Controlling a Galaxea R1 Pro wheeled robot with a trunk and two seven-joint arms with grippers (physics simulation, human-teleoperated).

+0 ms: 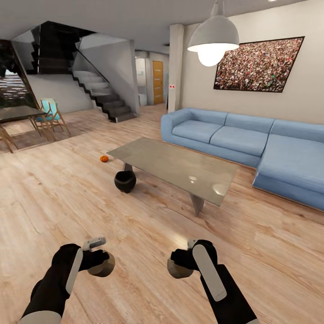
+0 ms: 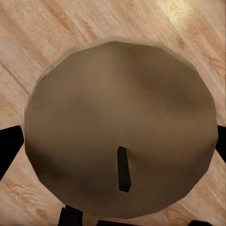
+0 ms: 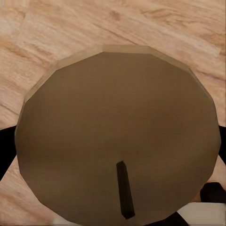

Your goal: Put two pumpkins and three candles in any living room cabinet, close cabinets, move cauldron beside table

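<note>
Wood floor (image 1: 148,234), glass table (image 1: 180,168), blue sofa (image 1: 252,139)

Both arms were clad in matte black casing, each forearm carrying a long, rounded light-grey panel down its length. At the lower left of the head view, the left arm (image 1: 58,281) ended in a pale grey band at the frame's edge, and a small grey block capped its black wrist. At the lower right, the right arm (image 1: 220,283) bore a broader grey strip. Black finger tips (image 2: 9,146) edged the wrist views.
</note>
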